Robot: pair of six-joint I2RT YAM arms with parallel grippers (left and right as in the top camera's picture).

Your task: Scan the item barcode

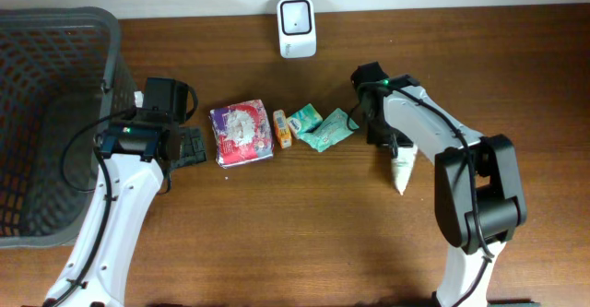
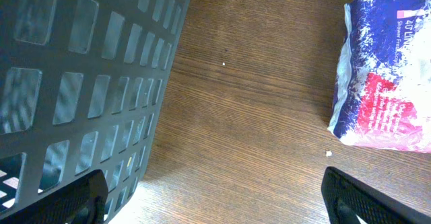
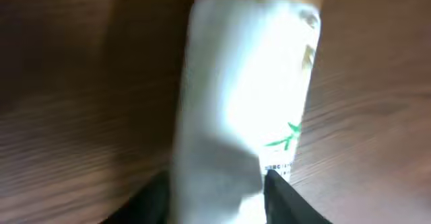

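A: Edges, room?
B: Basket (image 1: 55, 113) along the worktop's (image 1: 304, 252) left edge, scanner (image 1: 297, 28) mid back edge. Bare wood all along the front edge.
A: Item?
B: White tube (image 1: 403, 171) lies right of centre, pointing at the front edge. Right arm (image 1: 433, 123) bends over it, right jaws astride its back end. Gripping or released, can't tell, wrist view blurred.
A: Left?
B: Left arm (image 1: 120, 206) beside basket, left jaws spread wide, nothing in them.

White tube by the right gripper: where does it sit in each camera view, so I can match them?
Overhead: white tube, right of centre, lower right of the green packets.
Left wrist: not in it.
Right wrist: fills the centre, blurred.
Shared landmark: the wooden table.
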